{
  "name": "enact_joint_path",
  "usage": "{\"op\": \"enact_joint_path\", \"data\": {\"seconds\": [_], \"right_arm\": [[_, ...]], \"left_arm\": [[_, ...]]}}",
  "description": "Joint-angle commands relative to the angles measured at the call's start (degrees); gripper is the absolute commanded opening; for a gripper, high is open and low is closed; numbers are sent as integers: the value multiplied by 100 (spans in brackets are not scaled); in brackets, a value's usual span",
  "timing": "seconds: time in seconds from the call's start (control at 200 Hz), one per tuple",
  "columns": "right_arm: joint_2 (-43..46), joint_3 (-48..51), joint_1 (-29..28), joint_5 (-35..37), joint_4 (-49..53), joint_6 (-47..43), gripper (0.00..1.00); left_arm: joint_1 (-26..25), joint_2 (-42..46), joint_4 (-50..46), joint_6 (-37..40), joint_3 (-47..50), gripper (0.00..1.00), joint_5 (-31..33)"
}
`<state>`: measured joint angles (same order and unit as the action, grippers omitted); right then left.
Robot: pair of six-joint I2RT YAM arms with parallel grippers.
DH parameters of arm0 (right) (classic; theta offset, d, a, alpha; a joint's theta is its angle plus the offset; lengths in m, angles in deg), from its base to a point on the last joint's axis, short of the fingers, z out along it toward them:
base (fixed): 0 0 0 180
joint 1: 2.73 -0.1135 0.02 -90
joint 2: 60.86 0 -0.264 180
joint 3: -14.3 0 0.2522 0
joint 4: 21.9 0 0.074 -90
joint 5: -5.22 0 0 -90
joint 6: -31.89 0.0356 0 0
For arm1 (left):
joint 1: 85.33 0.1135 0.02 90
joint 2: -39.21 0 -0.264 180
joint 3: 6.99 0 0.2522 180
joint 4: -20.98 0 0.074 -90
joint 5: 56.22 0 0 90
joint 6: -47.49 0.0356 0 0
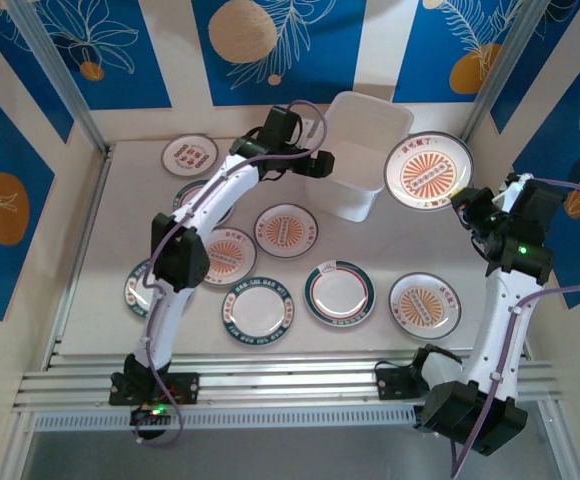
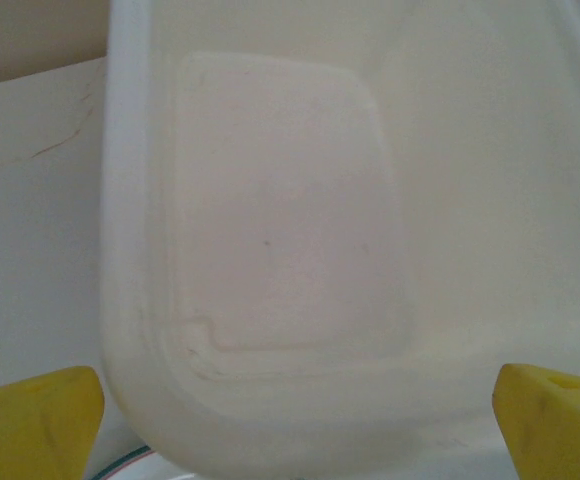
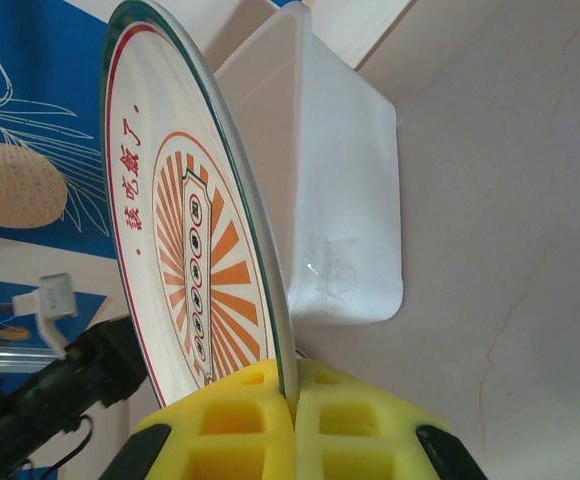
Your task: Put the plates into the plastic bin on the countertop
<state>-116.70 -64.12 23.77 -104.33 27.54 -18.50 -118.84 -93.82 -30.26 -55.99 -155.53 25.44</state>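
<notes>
countertop [image 1: 135,215]: pale and flat, with walls on the far, left and right edges and a rail along the near edge. Bare strips lie along the left edge and by the right edge under the raised plate.
plastic bin [image 1: 360,195]: stands at the far edge, right of centre, mouth up. Its long axis appears to run near to far. The floor is bare.
left arm: reaches from the near-left corner across the middle of the worktop to the bin's left rim.
held plate [image 1: 428,172]: orange sunburst, lifted off the worktop just beside the bin's right rim. Its printed face is tilted up toward the top camera.
plates on worktop: eight lie flat. One is at the far-left corner [image 1: 190,155] and one at centre [image 1: 286,230]. Near row: dark-green rim [image 1: 259,310], red-ringed [image 1: 339,293], sunburst [image 1: 425,305]. The arm partly covers three on the left.
right gripper [image 3: 292,395]: yellow fingers [image 3: 240,420] are clamped on the held plate's rim.
left gripper [image 1: 315,165]: jaws spread wide and holding nothing, with the bin's wall beyond the fingers.
</notes>
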Motion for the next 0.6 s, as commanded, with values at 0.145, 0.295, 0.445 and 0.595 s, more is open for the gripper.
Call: {"op": "enact_joint_path", "data": {"seconds": [0.145, 0.295, 0.445, 0.595], "right_arm": [[177, -73, -129, -97, -195, 112, 0], [226, -29, -168, -75, -151, 120, 0], [310, 39, -226, -49, -158, 179, 0], [401, 176, -318, -16, -211, 265, 0]], "left_arm": [[36, -237, 227, 311, -349, 100, 831], [32, -467, 258, 290, -463, 89, 843], [21, -470, 236, 76, -462, 72, 782], [13, -444, 241, -295, -465, 61, 680]]}}
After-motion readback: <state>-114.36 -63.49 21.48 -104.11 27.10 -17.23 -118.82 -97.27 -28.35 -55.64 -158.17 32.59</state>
